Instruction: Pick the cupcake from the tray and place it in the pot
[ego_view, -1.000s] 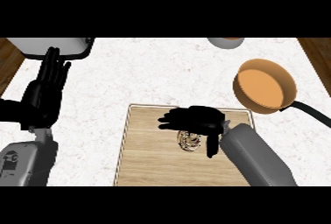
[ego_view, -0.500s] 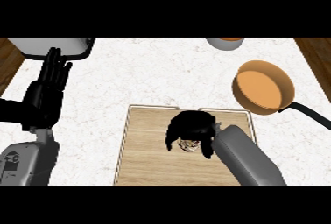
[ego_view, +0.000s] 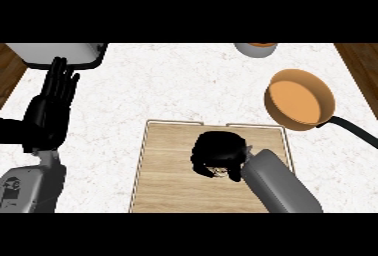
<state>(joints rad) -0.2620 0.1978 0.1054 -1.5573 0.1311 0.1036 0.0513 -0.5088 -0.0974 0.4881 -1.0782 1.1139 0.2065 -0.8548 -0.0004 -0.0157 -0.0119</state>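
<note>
A wooden tray (ego_view: 170, 175) lies on the counter at the lower middle of the head view. My right hand (ego_view: 217, 152) is over its centre, fingers curled round the cupcake (ego_view: 219, 171). Only a small light patch of the cupcake shows under the hand. The orange pot (ego_view: 299, 100) with a black handle sits up and to the right of the tray, apart from it. My left hand (ego_view: 50, 107) rests open at the left edge, fingers up.
A grey container (ego_view: 256, 48) with orange inside stands at the top edge, right of centre. A white box (ego_view: 55, 54) is at the top left. Wood floor shows past both side edges of the white marble counter (ego_view: 177, 85).
My right hand has drawn in from a spread pose and curled down over the cupcake, shifting slightly left and toward me. The left hand and pot have not moved.
</note>
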